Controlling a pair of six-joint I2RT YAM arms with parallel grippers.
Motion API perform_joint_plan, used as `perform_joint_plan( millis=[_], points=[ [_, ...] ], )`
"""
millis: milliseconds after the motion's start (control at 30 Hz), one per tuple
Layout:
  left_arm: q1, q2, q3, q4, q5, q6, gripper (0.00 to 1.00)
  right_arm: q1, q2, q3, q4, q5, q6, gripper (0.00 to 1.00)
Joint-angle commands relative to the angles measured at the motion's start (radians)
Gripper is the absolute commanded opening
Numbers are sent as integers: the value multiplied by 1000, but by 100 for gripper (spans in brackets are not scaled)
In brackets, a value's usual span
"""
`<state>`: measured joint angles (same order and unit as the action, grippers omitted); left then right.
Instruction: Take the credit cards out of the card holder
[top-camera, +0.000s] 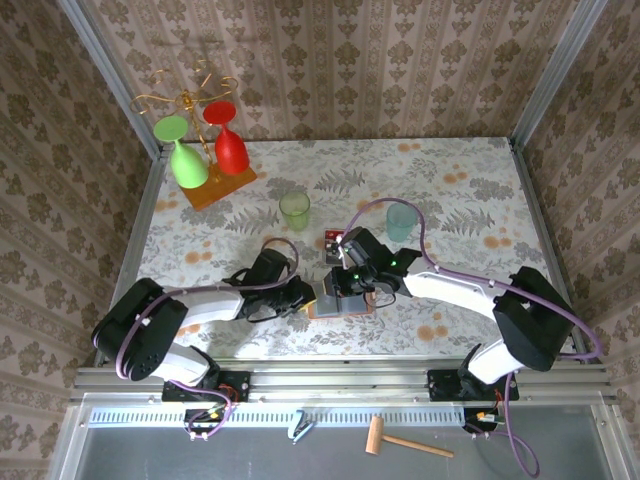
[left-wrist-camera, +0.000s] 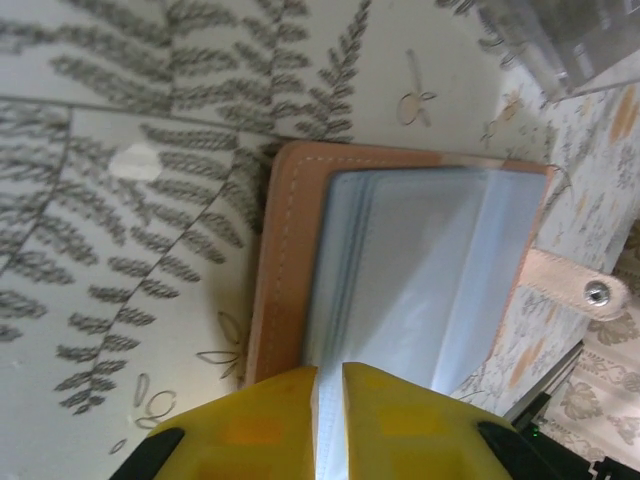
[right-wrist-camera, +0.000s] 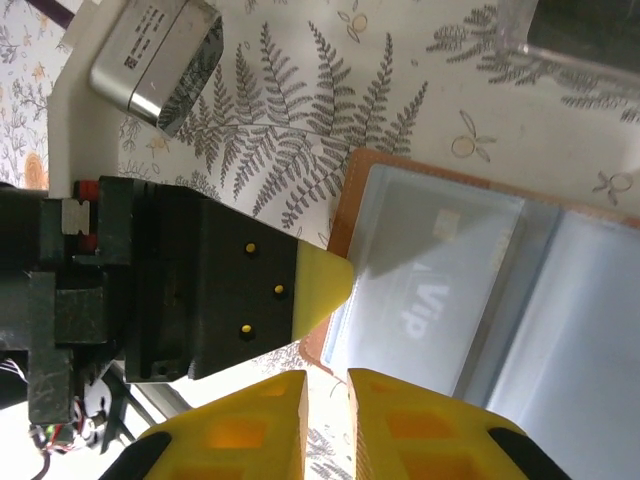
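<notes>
The card holder (top-camera: 338, 304) lies open on the table, its salmon-pink border (left-wrist-camera: 283, 260) framing grey-blue pockets (right-wrist-camera: 590, 320). My left gripper (left-wrist-camera: 330, 372) is shut on the edge of one pocket leaf; in the top view it (top-camera: 306, 296) sits at the holder's left side. One of its fingertips (right-wrist-camera: 322, 282) touches the holder's corner. A pale card with "VIP" lettering (right-wrist-camera: 425, 295) sits inside a pocket. My right gripper (right-wrist-camera: 327, 378) hovers just off the holder's near edge, jaws almost together with bare tablecloth between them. A red card (top-camera: 332, 239) lies on the table.
A green cup (top-camera: 294, 210) and a teal cup (top-camera: 400, 222) stand just behind the holder. A rack with a green glass (top-camera: 186, 160) and a red glass (top-camera: 229, 148) stands on an orange base at the back left. The holder's strap with a snap (left-wrist-camera: 585, 290) lies loose.
</notes>
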<state>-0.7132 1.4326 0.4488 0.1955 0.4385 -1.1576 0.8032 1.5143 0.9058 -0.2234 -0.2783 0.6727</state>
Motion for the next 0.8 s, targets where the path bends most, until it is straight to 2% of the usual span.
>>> perform_joint_plan(
  millis=[0, 233, 433, 767],
  points=[
    [-8, -26, -21, 30, -38, -27, 14, 5, 16, 1, -3, -45, 65, 19],
    [-9, -60, -27, 9, -54, -22, 13, 4, 56, 12, -5, -56, 109, 21],
    [-7, -101, -10, -76, -76, 11, 14, 2, 84, 16, 5, -62, 141, 22],
    [1, -61, -32, -34, -66, 7, 11, -26, 133, 23, 16, -92, 180, 26]
  ],
)
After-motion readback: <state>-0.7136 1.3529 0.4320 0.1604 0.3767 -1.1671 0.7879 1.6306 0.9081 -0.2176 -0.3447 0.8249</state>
